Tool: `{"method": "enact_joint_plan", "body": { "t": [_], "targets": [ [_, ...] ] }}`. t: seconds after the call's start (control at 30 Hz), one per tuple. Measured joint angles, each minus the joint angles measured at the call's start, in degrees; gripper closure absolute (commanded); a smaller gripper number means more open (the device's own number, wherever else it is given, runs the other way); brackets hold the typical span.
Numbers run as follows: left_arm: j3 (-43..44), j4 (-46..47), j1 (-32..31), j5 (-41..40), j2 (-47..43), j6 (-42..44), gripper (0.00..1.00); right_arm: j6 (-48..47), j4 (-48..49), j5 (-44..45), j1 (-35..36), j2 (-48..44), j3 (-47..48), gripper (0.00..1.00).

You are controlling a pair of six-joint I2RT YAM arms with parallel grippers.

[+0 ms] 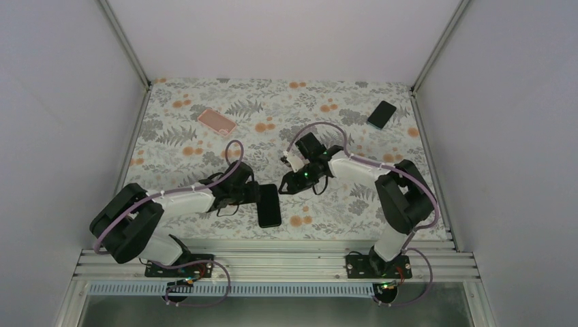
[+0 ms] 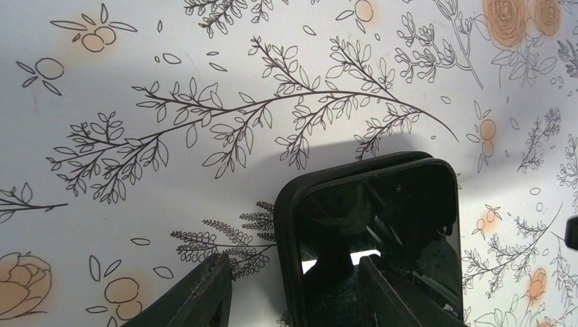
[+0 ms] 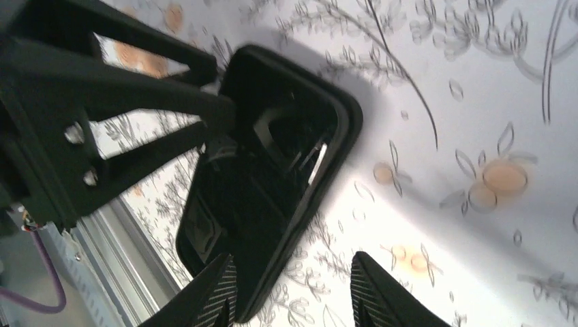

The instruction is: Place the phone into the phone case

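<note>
A black case (image 1: 269,205) with a thick rubbery rim lies flat near the front middle. Its inside is glossy and mirrors the fingers (image 2: 382,225); I cannot tell whether a phone sits in it. My left gripper (image 1: 257,195) is open and straddles the case's long edge (image 2: 293,262), one finger over the cloth, the other over the glossy face. My right gripper (image 1: 285,182) is open (image 3: 293,260) at the case's other side (image 3: 272,170), one finger over its end, the other over the cloth. A black phone (image 1: 382,114) lies far back right.
A pink case (image 1: 217,121) lies at the back left. The floral cloth (image 1: 327,211) covers the table, with a metal rail (image 1: 272,255) along the near edge. White walls close in left, right and back. The left gripper's body fills the upper left of the right wrist view (image 3: 82,102).
</note>
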Motion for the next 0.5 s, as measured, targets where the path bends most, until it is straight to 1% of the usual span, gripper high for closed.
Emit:
{"method": "enact_joint_plan", "body": {
  "t": [0.2, 0.33, 0.5],
  "targets": [
    [1.22, -0.66, 0.02, 0.42, 1.07, 1.03, 0.52, -1.49, 1.51, -3.28, -1.05, 5.73, 4.46, 0.62],
    [1.95, -0.63, 0.02, 0.92, 1.92, 1.42, 0.52, -2.03, 2.38, -4.2, -1.97, 10.34, 6.14, 0.65],
    [2.58, -0.2, 0.04, 1.38, 2.89, 2.08, 0.53, -2.23, 2.64, -5.05, -2.78, 13.31, 6.86, 0.71]
  ]
}}
